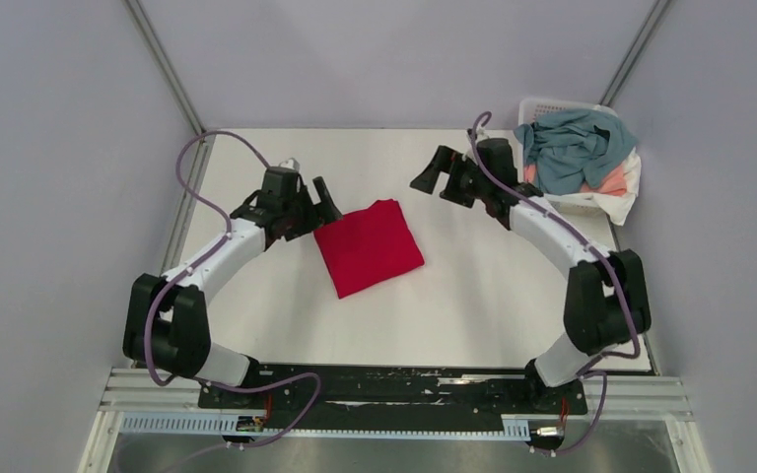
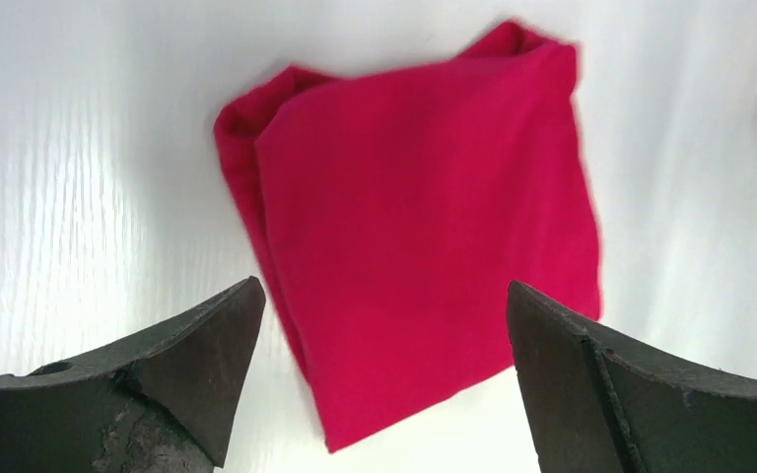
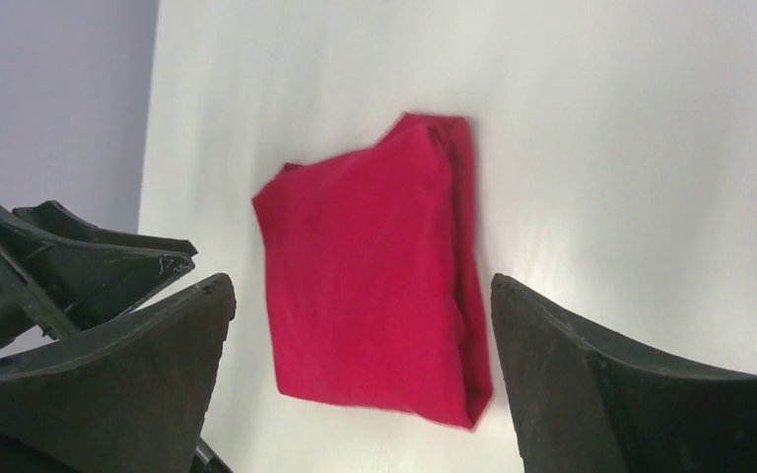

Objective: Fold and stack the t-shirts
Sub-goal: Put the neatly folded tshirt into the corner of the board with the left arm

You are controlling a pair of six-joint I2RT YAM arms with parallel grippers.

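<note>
Looking down from above, I see the red t-shirt (image 1: 369,246) lying flat on the table (image 1: 513,296), a bit left of the middle, folded into a small packet with four sides. My left gripper (image 2: 382,289) hangs just beside the packet's left corner with its two fingers spread wide and nothing between them. My right gripper (image 3: 360,283) is well apart from the cloth, off to the far right side of it, and its fingers are spread wide and empty too. In the far right corner stands a white basket (image 1: 542,106), with a teal-grey t-shirt (image 1: 572,148) on top, a salmon-pink t-shirt (image 1: 606,180) under it and a white t-shirt (image 1: 631,192) hanging over the side. I think the red packet is light and very soft, so it will sag and flop if I lift it by one corner. It will not break, but I think the layers can slide on each other and the fold can fall open. I think the best place to hold is a thick folded edge, with the fingers pinching all the layers at once. One hold on each side should keep it flat.
</note>
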